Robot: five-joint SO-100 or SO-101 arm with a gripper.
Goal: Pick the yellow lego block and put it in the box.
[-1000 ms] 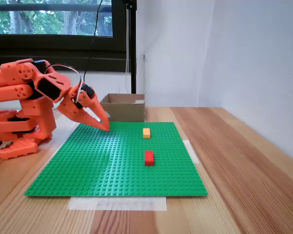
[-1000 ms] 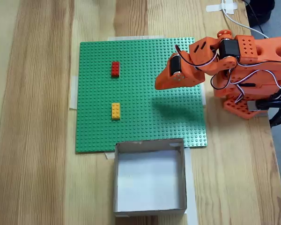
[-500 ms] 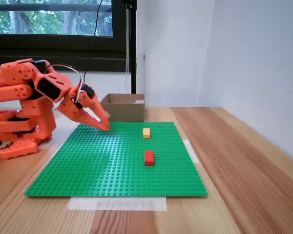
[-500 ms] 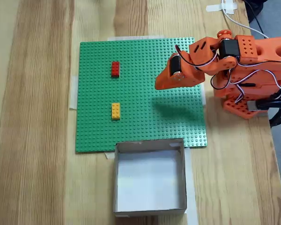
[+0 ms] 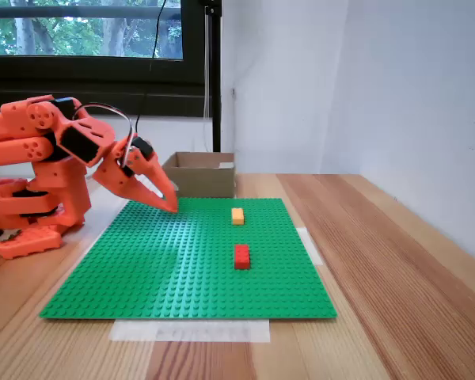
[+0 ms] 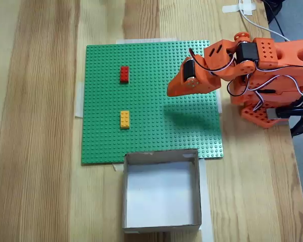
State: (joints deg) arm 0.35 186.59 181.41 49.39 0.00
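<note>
Tool [image 5: 168, 203]: jaws together, empty, poised low over baseplate [image 6: 151, 146] edge. Yellow lego block [image 6: 124, 119]: on baseplate, well apart from tool, beyond its tips. Box [image 6: 161, 222]: off to tool's side. Red brick [image 6: 124, 74]: similar size; risk of mistaken grasp if approach drifts.

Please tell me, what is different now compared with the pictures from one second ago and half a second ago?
Nothing has visibly changed. The gripper hangs in the same place above the edge of the green baseplate, holding nothing. The yellow lego block and the red brick sit where they were, and the box has not moved.
</note>
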